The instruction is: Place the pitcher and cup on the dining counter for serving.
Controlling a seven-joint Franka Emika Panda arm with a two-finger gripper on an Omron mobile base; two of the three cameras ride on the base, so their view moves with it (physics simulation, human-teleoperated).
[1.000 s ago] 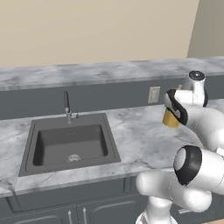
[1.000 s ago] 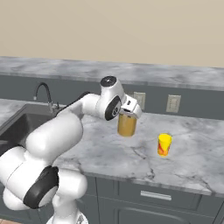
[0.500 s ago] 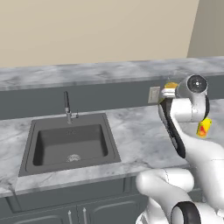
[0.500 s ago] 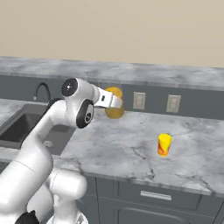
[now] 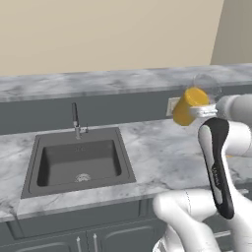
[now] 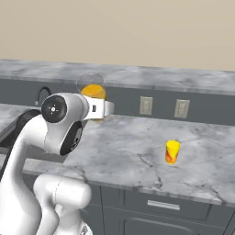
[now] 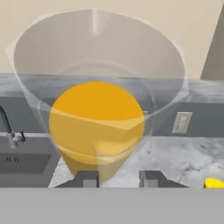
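Dark grey sink sits far left in the lower marble worktop, faucet at its back edge. Right of it, gripper is clenched on the pitcher, holding it tilted in the air above the worktop, in front of the dining counter front panel and just below its top. Pitcher is clear of both surfaces. Further right, the cup stands upright on the worktop, well apart from the pitcher, below two wall outlets.
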